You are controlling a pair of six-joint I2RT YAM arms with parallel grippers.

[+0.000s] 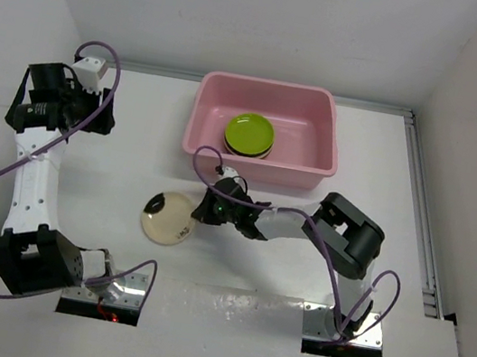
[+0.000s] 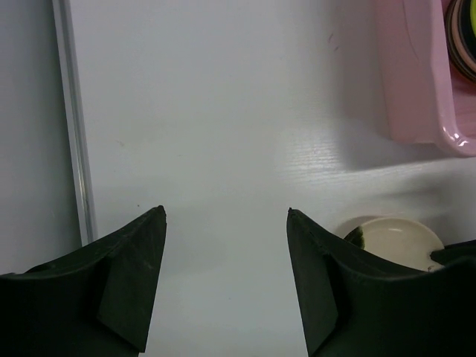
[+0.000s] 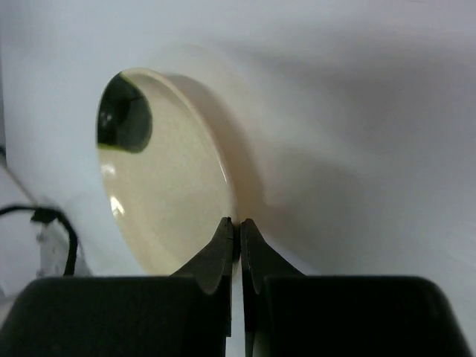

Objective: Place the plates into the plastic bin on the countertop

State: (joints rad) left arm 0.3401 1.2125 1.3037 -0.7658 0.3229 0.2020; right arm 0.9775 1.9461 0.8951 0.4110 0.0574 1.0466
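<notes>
A cream plate with a dark rim mark (image 1: 168, 217) lies on the white countertop (image 1: 296, 271) in front of the pink bin (image 1: 215, 101). My right gripper (image 1: 201, 209) is shut on its right rim; the right wrist view shows the jaws closed on the rim (image 3: 236, 222) of the plate (image 3: 167, 193). In the bin sits a stack of plates with a lime green one (image 1: 250, 132) on top. My left gripper (image 1: 94, 109) is open and empty at the far left, above bare countertop; the left wrist view shows the cream plate (image 2: 390, 242) and a bin corner (image 2: 416, 82).
A raised edge strip (image 1: 421, 209) runs along the countertop's right side, and another (image 2: 74, 126) along the left. White walls close in the back and sides. The arm bases stand at the near edge.
</notes>
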